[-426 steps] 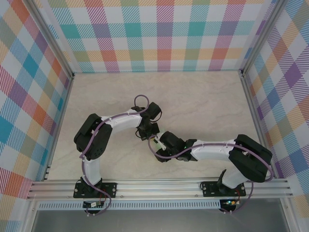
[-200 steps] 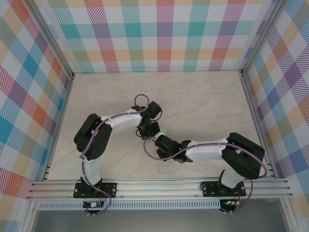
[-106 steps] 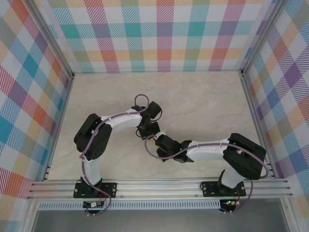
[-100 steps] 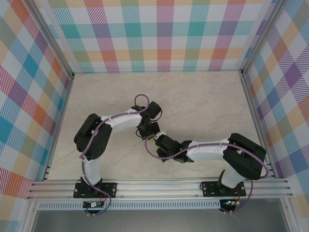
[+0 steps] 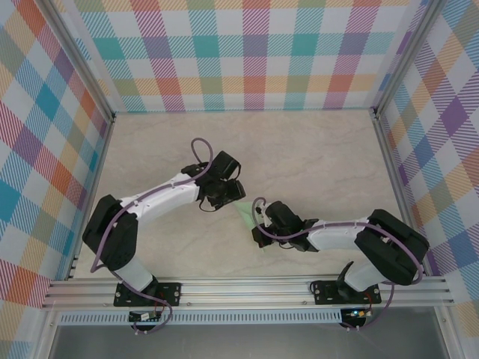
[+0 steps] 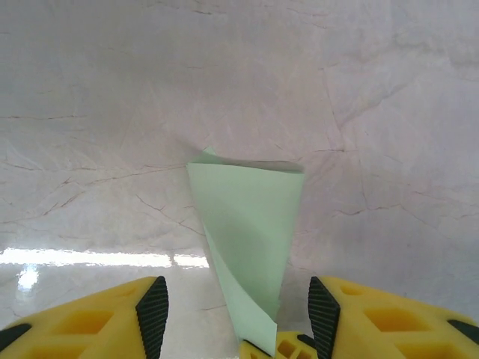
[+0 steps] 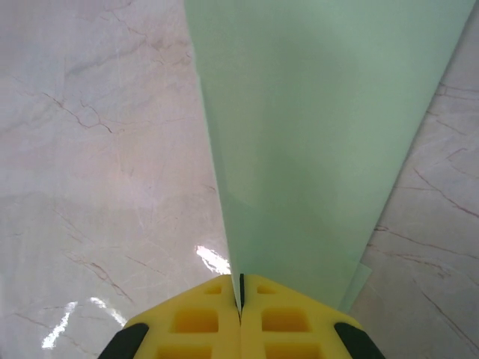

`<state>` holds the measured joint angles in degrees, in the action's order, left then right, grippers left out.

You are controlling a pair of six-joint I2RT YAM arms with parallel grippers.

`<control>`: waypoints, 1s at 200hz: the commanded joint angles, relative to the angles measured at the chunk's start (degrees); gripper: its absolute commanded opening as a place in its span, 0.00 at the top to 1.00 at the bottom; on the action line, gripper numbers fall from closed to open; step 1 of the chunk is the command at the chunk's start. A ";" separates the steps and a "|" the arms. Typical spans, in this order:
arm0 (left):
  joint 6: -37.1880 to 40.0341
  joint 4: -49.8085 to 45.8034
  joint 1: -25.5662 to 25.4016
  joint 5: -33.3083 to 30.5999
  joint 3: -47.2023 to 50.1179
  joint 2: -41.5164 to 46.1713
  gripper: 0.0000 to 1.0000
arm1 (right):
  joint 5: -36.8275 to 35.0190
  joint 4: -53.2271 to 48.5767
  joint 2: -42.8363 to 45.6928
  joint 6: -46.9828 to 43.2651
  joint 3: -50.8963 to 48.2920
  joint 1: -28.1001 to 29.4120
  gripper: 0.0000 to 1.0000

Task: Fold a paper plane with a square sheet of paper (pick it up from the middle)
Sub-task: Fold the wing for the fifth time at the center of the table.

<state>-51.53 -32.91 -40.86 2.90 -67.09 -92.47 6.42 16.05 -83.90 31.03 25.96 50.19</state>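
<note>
The mint-green sheet of paper (image 5: 245, 214) is folded into a slim, tapering dart shape and sits low over the table between the two arms. My right gripper (image 5: 260, 226) is shut on its narrow end. In the right wrist view the yellow fingers meet at the gripper tip (image 7: 241, 293), and the paper (image 7: 329, 134) fans out ahead. My left gripper (image 5: 230, 196) is open just left of the paper. In the left wrist view the paper (image 6: 251, 224) stands between the spread black pads (image 6: 153, 308) without touching them.
The marble-patterned tabletop (image 5: 314, 157) is walled by checkered panels (image 5: 254, 52) at the back and both sides. An aluminium rail (image 5: 247, 288) runs along the near edge by the arm bases. The right gripper's yellow tip (image 6: 290, 347) shows at the bottom of the left wrist view.
The left gripper has opened, let go of the paper and pulled back to the upper left. The right gripper has shut on the paper and shifted slightly right.
</note>
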 commanded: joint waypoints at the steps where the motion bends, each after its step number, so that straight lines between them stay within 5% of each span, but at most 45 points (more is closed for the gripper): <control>1: -0.77 4.55 -0.48 -1.31 4.43 2.02 0.49 | 11.09 9.29 -0.70 5.36 -1.83 -2.93 0.98; 93: -1.21 26.22 -2.74 6.81 15.60 3.71 0.74 | 17.21 16.41 -9.60 14.06 -3.16 -7.11 0.97; 200: -1.90 37.63 -4.16 8.75 21.14 -0.14 0.80 | 17.24 16.28 -11.64 21.03 -4.55 -9.68 0.98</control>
<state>-53.17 2.09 -43.90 11.53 -47.62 -92.23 25.19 33.43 -93.58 49.76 23.03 41.15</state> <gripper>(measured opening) 0.205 0.045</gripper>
